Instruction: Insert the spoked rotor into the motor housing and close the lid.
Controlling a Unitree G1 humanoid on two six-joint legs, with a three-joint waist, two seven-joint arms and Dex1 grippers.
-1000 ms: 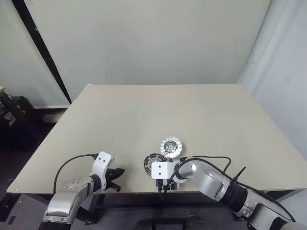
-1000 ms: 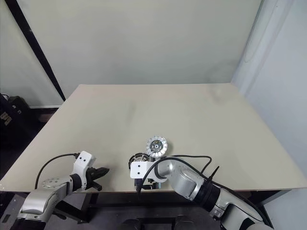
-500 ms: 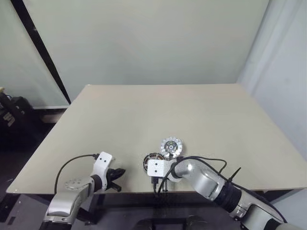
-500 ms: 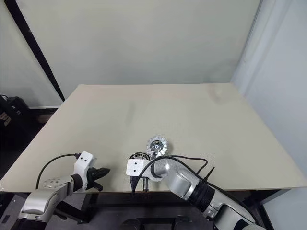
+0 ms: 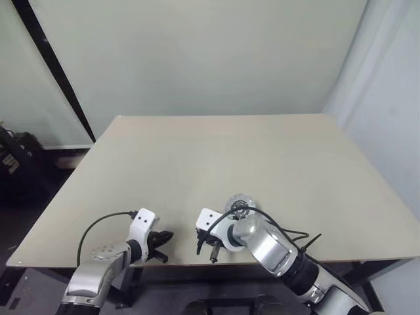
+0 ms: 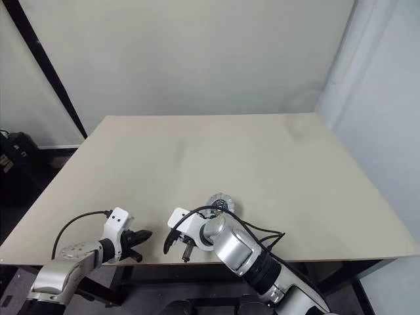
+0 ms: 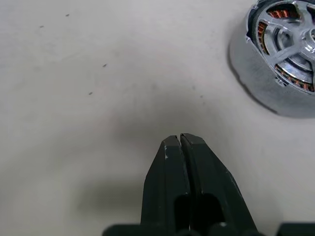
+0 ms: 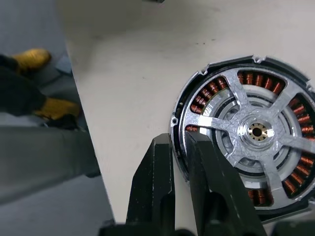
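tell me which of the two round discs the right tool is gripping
The motor housing, the one with copper windings: the right tool pinches its rim. The grey lid lies apart, untouched.

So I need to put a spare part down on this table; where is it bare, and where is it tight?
The table is bare across its far half and both side edges. Near the front edge, a bare strip lies between the left end effector and the motor housing. It is crowded in the near middle, where the right end effector grips the housing rim, with the lid just behind.
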